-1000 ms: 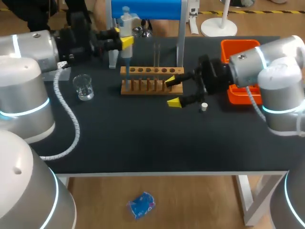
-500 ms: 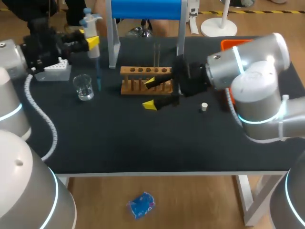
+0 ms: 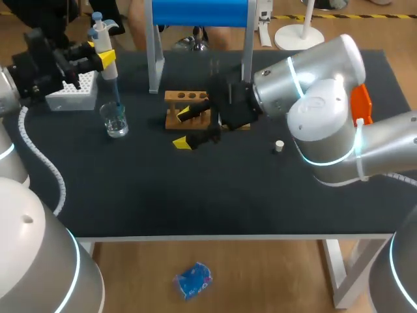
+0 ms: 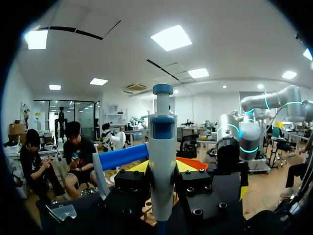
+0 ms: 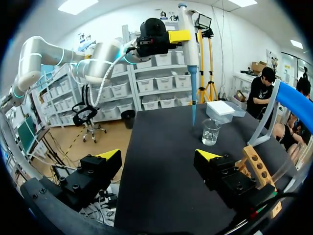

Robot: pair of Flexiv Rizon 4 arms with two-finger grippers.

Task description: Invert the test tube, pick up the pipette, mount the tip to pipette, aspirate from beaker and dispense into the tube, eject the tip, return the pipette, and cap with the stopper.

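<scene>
Left fingers are clamped on the pipette from both sides, about halfway up its white body, and it's held upright. In the left wrist view the white barrel with its blue cap stands right between the two fingers. There's a blue tip on the bottom end, and it hangs right at the rim of the little glass beaker. From the head view it lines up with the beaker, but in the right wrist view it looks just to the side, so I can't tell if it's actually in the liquid. The white tip box sits just behind the beaker, near the desk's back left corner.

Right fingers are spread wide with nothing in them, hovering well above the desk. One is just in front of the wooden rack and the other is out over bare black desk. The right arm reaches across from the right and covers the rack's right half in the head view. The small white stopper lies on the desk by itself, well to the right of the rack. An orange bin peeks out behind the right arm. A blue-topped stand sits behind the rack.
</scene>
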